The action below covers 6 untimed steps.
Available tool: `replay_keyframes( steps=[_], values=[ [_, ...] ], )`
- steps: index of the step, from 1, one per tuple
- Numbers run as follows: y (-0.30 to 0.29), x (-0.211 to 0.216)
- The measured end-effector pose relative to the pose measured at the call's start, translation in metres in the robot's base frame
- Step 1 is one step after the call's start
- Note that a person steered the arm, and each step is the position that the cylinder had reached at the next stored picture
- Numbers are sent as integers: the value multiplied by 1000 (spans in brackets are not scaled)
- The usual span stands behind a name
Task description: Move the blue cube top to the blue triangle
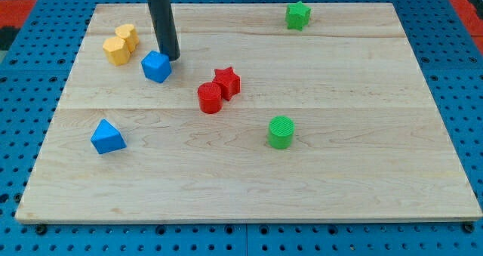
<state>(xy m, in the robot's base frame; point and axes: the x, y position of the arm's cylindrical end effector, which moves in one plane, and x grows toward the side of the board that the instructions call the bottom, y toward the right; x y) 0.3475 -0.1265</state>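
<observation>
The blue cube (156,66) sits on the wooden board in the upper left part of the view. The blue triangle (106,137) lies lower and further left, near the board's left edge. My dark rod comes down from the view's top, and my tip (173,58) rests on the board just right of and slightly above the blue cube, touching or nearly touching its upper right side.
Two yellow blocks (119,45) stand close together left of the blue cube. A red cylinder (210,98) and a red star (226,81) touch near the middle. A green cylinder (281,131) is right of centre, a green star (297,15) at the top.
</observation>
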Motion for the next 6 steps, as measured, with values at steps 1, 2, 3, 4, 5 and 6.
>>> replay_keyframes(
  steps=[1, 2, 3, 4, 5, 6],
  values=[
    [-25, 45],
    [-31, 38],
    [-62, 30],
    [-70, 78],
    [-60, 106],
    [7, 143]
  ],
)
